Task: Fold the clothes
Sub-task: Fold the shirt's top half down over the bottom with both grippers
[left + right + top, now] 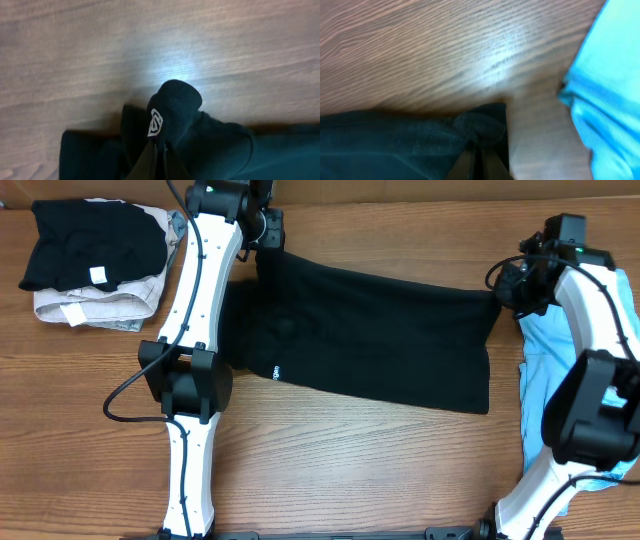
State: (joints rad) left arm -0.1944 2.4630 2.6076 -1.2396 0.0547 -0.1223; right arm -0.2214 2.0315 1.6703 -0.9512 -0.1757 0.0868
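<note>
Toward the far edge of the desk, left of centre, the left gripper (268,238) is pressed together on one corner of the black garment (370,335). The left wrist view shows the fabric bunched into a rounded knob over the closed fingertips, with a small white logo (155,123) facing the camera. Near the right edge, the right gripper (505,290) pinches the opposite far corner, and the right wrist view shows the cloth gathered into a small wad at its closed tips. Between the two grippers the black garment lies spread across the middle of the desk (350,480), its far hem running fairly straight from one grip to the other. Just beside the right gripper, along the right edge, a light blue garment (545,365) lies partly under the right arm. At the far left corner, well apart, sits a pile of clothes (95,265): a black piece on top of beige ones.
</note>
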